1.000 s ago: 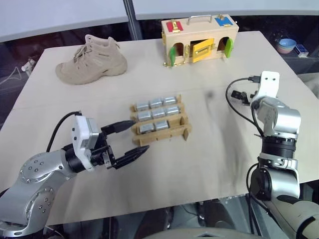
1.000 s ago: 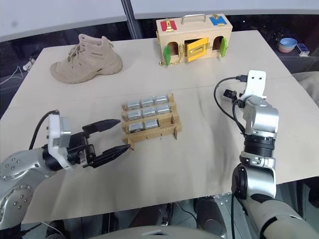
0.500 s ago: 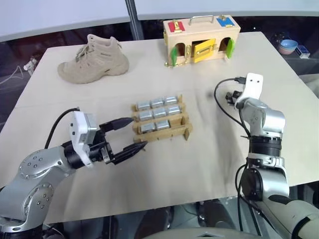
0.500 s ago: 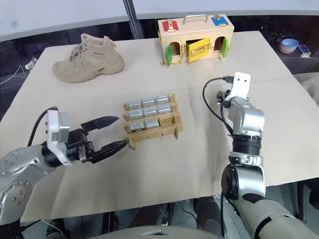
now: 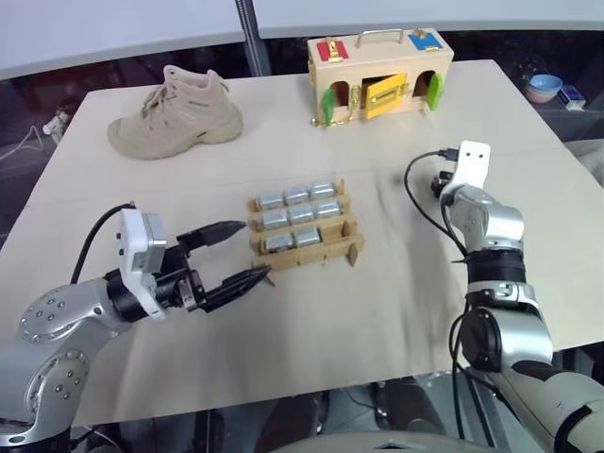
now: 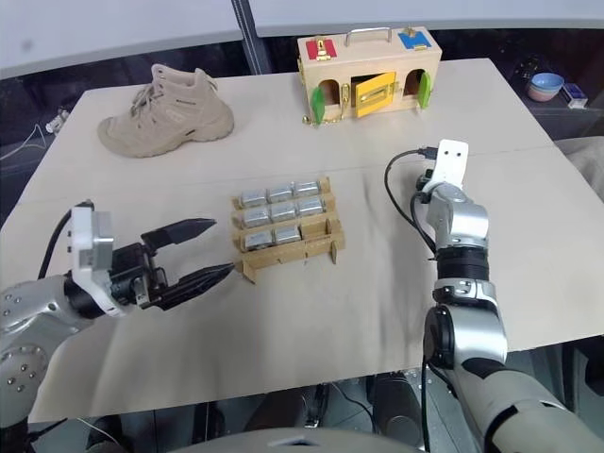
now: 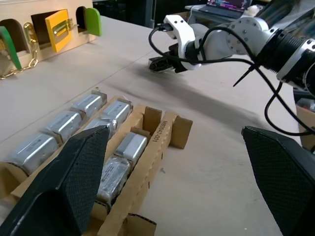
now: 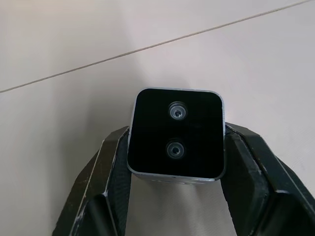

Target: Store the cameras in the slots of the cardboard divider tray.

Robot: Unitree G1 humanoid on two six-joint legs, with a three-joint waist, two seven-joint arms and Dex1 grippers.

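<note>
The right end effector (image 8: pixel 174 196) is clenched on a small silver-grey metal camera with a black lens face (image 8: pixel 175 133), presumably for carrying to the brown cardboard divider tray (image 5: pixel 304 230) at frame centre on the beige desk (image 5: pixel 377 302). The left end effector (image 5: pixel 236 255), released wide, hovers lower left of the tray, likely to take the camera over from the right one.

Both arms are silver-grey metal with round screws at the joints. Each wrist carries a white camera bracket, black cables and textured black fingers (image 7: pixel 78 182).
</note>
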